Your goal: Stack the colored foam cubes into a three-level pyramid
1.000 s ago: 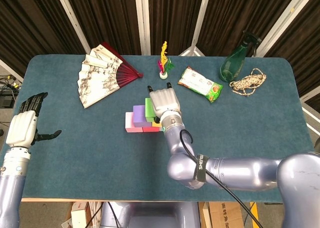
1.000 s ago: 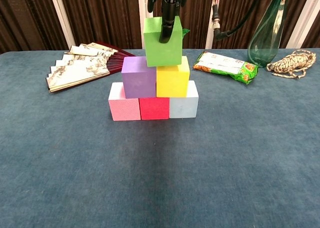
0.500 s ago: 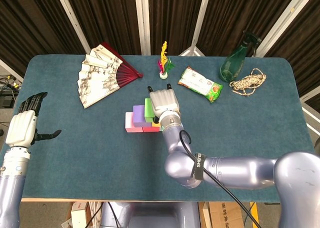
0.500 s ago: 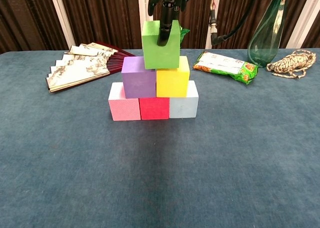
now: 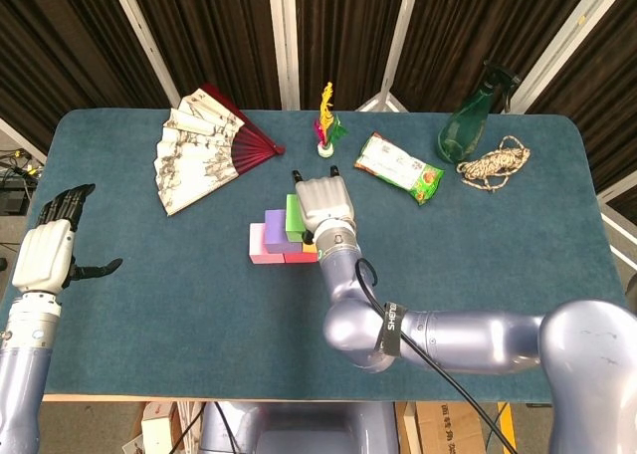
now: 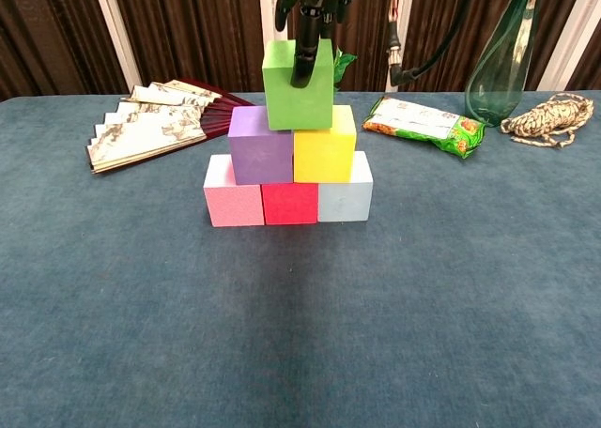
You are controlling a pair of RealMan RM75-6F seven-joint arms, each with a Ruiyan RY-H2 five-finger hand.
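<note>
holding green cube (image 6: 299, 84) atop pyramid, right hand (image 5: 323, 207), snack packet (image 6: 421, 124) lettering unreadable

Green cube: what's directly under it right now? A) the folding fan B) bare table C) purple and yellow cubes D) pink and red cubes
C: in the chest view the green cube, held by the right hand, sits over the seam between the purple cube and the yellow cube.

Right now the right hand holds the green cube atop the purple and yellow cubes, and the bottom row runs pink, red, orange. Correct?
Not quite: the bottom row's third cube is light blue, not orange, as the chest view shows. The rest holds: right hand, green cube, purple, yellow, pink, red.
</note>
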